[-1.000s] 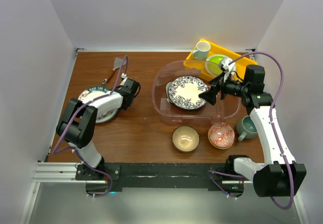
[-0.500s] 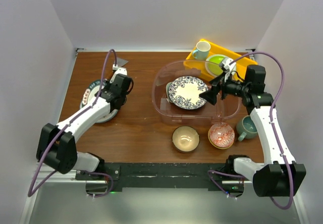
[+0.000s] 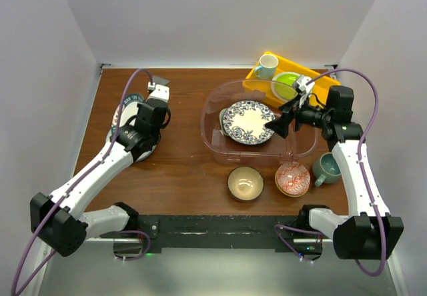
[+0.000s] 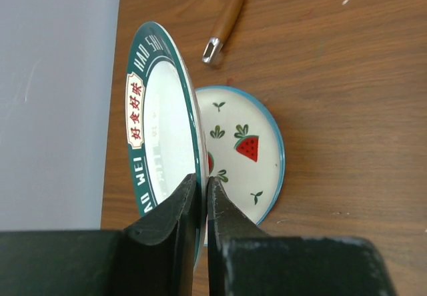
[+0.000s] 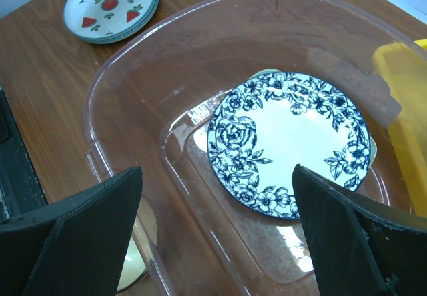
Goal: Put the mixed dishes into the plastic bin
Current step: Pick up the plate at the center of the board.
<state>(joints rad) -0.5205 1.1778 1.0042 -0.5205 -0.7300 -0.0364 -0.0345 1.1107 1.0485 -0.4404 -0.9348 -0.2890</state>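
Note:
My left gripper is shut on the rim of the dark-green lettered plate and holds it on edge above the white plate with red fruit marks, which lies flat on the table. The blue floral plate lies inside the clear plastic bin. My right gripper is open and empty, above the bin's right side. The tan bowl, red-patterned bowl and grey-teal mug stand in front of the bin.
A yellow tray at the back right holds a lime-green plate and a white mug. A wood-handled utensil lies beyond the plates at the back left. The left wall runs close beside the plates.
My left gripper has moved nearly straight up and raised the green-rimmed plate off the fruit plate, tilting it on edge. The right arm has not moved.

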